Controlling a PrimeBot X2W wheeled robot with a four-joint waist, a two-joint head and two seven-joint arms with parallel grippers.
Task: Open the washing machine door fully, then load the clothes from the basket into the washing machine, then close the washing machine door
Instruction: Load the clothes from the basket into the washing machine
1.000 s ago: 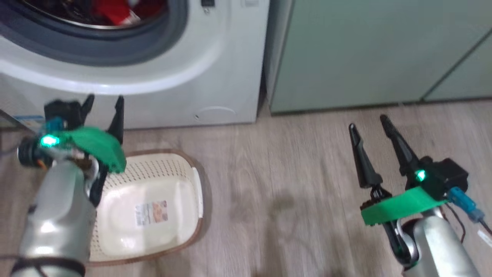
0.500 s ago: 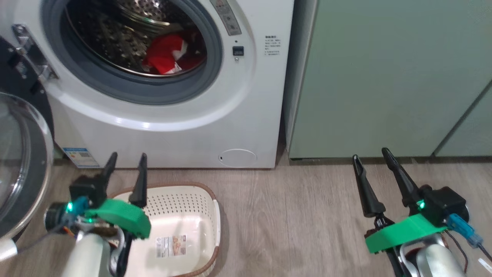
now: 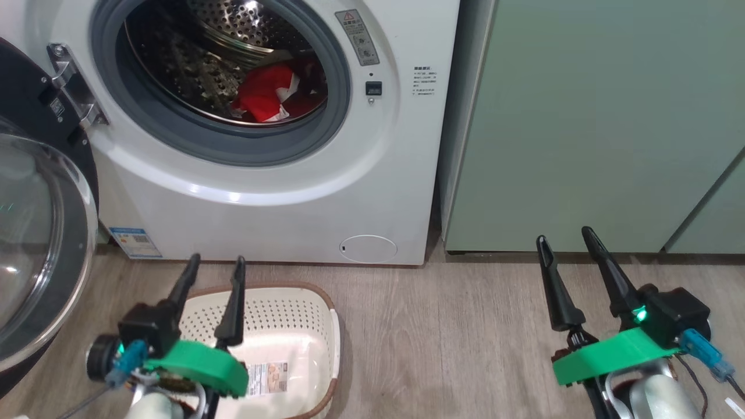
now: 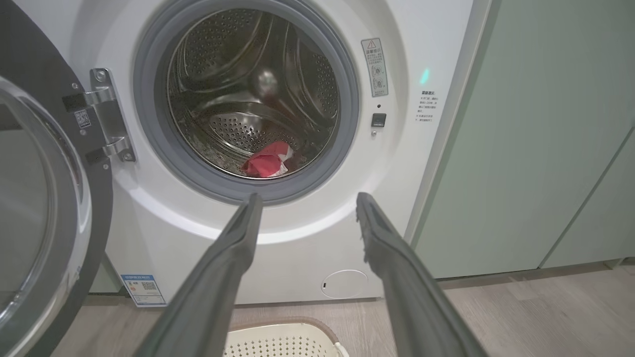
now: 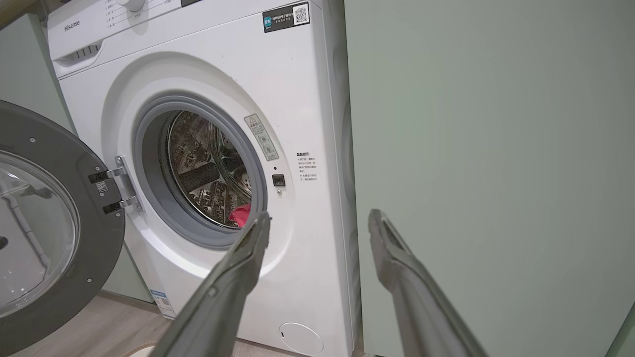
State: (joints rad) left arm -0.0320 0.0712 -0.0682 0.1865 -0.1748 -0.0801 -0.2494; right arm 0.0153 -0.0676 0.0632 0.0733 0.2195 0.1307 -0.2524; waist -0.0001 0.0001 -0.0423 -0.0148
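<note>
In front of the one washing machine [image 3: 291, 192], two grippers hang with their fingers spread wide and nothing between them. The left gripper [image 3: 217, 259] is below the machine's round opening, its two dark fingers crossing the far rim of the single cream basket [image 3: 279, 305], which stands on the floor [image 3: 442, 337] just before the machine with one label showing on its bottom. The right gripper [image 3: 564, 234] is off to the machine's right, before the pale green cabinet [image 3: 582, 116]. The machine's one door [image 3: 41, 244], black-rimmed with a clear glass bowl, stands swung open on the machine's left side on its metal hinge [image 3: 73, 84]. One bundle of clothes [image 3: 265, 96], red with a little white, lies low inside the machine's steel drum, beyond and above the left gripper's fingertips and well apart from both grippers. One small round flap [image 3: 368, 248] and one blue sticker [image 3: 135, 242] mark the machine's lower front.
</note>
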